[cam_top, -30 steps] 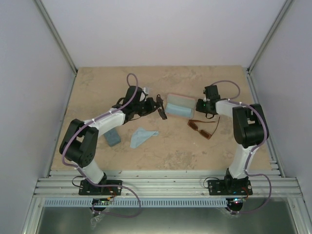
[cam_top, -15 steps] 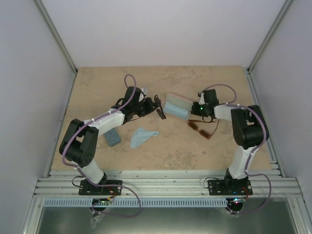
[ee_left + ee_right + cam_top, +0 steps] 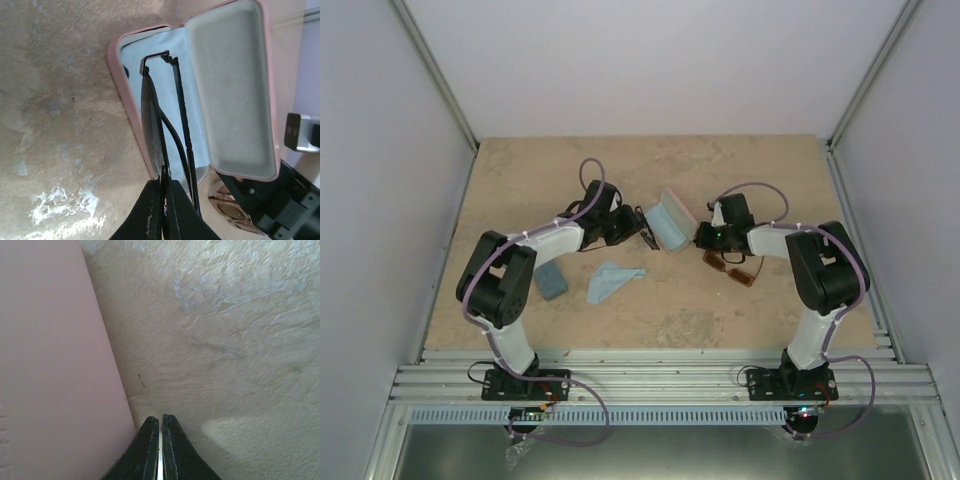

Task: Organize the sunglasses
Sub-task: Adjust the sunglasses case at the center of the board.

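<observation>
Black wire sunglasses (image 3: 151,120) run lengthwise over pink case (image 3: 235,90).

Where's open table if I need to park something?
Free: the far strip behind the pink case, and the near band between the blue cloth and the front rail. Crowded: mid-table, where the left tool holds the black sunglasses at the case, the right tool beside it, amber sunglasses nearby.

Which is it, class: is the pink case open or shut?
Open: the pink case has its lid swung back, with the grey inner lining showing.
</observation>
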Tool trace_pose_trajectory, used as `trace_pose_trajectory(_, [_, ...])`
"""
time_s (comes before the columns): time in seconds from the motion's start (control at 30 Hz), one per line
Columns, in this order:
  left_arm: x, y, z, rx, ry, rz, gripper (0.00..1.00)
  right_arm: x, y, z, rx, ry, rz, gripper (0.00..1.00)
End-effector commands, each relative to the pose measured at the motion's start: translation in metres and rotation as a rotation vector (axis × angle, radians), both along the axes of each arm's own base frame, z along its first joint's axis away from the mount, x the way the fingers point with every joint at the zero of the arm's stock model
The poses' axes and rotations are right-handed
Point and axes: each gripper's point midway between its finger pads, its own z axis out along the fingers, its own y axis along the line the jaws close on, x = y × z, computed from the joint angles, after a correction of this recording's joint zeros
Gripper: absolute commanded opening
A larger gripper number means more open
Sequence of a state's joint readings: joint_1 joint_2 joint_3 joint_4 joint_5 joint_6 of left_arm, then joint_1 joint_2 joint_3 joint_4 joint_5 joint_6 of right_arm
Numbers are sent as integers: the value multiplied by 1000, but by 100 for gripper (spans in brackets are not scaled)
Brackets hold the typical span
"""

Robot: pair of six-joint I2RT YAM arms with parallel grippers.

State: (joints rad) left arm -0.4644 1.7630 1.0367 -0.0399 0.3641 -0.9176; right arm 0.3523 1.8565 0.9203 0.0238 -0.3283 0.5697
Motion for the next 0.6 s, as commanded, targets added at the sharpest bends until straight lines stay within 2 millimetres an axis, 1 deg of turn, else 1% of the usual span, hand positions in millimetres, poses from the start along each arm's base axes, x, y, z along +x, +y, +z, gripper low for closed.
trace_pose_trajectory(0.0, [11, -1, -1, 16, 15, 15, 0, -26, -9, -19, -47, 89, -7, 6])
trace_pose_trajectory(0.13, [13, -9, -2, 25, 18, 3, 0, -24, -14, -13, -73, 58, -15, 7])
trace_pose_trajectory(0.23, [16, -16, 1, 38, 5, 5, 0, -23, -19, -13, -96, 46, -29, 7])
trace_pose_trajectory(0.43, [23, -15, -2, 134, 12, 79, 0, -23, -30, -15, -144, 39, -65, 8])
trace_pose_trajectory(0.57, [24, -20, -10, 131, 50, 93, 0, -26, -35, -18, -152, 50, -86, 8])
